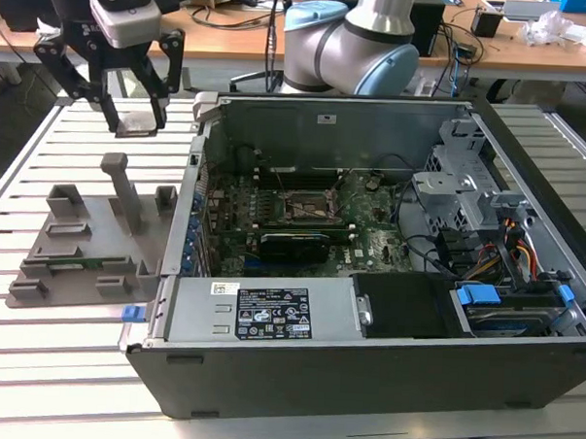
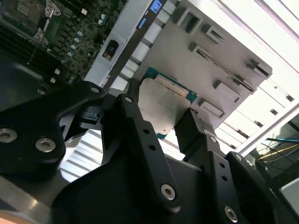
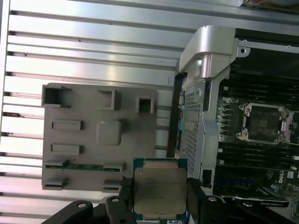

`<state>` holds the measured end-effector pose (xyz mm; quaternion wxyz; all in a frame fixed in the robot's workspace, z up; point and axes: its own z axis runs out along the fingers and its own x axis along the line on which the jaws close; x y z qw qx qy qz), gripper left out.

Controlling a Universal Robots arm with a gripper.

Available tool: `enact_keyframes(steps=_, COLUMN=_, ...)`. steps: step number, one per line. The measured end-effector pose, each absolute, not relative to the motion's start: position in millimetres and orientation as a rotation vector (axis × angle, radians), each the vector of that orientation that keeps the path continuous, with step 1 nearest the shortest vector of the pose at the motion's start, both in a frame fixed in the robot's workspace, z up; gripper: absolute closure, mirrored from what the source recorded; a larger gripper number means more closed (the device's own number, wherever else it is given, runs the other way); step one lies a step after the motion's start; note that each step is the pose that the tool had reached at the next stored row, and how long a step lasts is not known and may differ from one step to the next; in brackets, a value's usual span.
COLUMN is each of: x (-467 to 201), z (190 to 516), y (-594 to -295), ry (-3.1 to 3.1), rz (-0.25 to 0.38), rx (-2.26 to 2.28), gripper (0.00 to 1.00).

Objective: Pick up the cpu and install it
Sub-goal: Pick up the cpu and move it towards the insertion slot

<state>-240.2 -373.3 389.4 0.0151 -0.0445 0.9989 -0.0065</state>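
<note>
The cpu [image 3: 160,191], a flat square chip with a silvery-grey top and a thin rim, sits between my gripper's [image 3: 159,201] two black fingers, which are shut on its edges. In the second wrist view the cpu [image 2: 161,105] shows in the same grip. In the exterior view my gripper [image 1: 132,120] hangs above the slatted table behind the grey holder tray [image 1: 78,249], to the exterior view's left of the open computer case [image 1: 364,378], with the cpu [image 1: 139,127] at its tips. The empty socket [image 1: 303,205] lies on the motherboard inside the case.
The grey holder tray [image 3: 88,112] carries a long green circuit strip [image 3: 79,164] and several raised slots and posts. The case's metal corner [image 3: 205,46] rises beside the gripper. Drive cages and cables [image 1: 487,238] fill the case's right side. The socket [image 3: 261,122] has its bracket around it.
</note>
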Motion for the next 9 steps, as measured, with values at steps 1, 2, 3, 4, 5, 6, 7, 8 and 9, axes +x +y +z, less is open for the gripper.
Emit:
enact_keyframes(steps=1, x=-238, z=389, y=-373, ry=3.108, rz=-0.020, rx=-0.138, gripper=0.45)
enact_keyframes(steps=2, x=-233, z=390, y=-373, ry=3.108, rz=-0.020, rx=-0.139, gripper=0.45)
enact_keyframes(steps=3, x=-229, z=389, y=-373, ry=3.108, rz=-0.020, rx=-0.139, gripper=0.45)
enact_keyframes(steps=4, x=-225, z=389, y=-373, ry=3.108, rz=-0.020, rx=-0.139, gripper=0.45)
enact_keyframes(steps=5, x=-223, z=389, y=-373, ry=3.108, rz=-0.020, rx=-0.138, gripper=0.45)
enact_keyframes(steps=6, x=-221, z=389, y=-373, ry=3.108, rz=-0.020, rx=-0.139, gripper=0.45)
enact_keyframes(steps=7, x=-219, z=389, y=-373, ry=3.108, rz=-0.020, rx=-0.138, gripper=0.45)
enact_keyframes(steps=8, x=-216, z=389, y=-373, ry=3.108, rz=-0.020, rx=-0.138, gripper=0.45)
enact_keyframes(steps=9, x=-214, z=389, y=-373, ry=3.108, rz=-0.020, rx=-0.139, gripper=0.45)
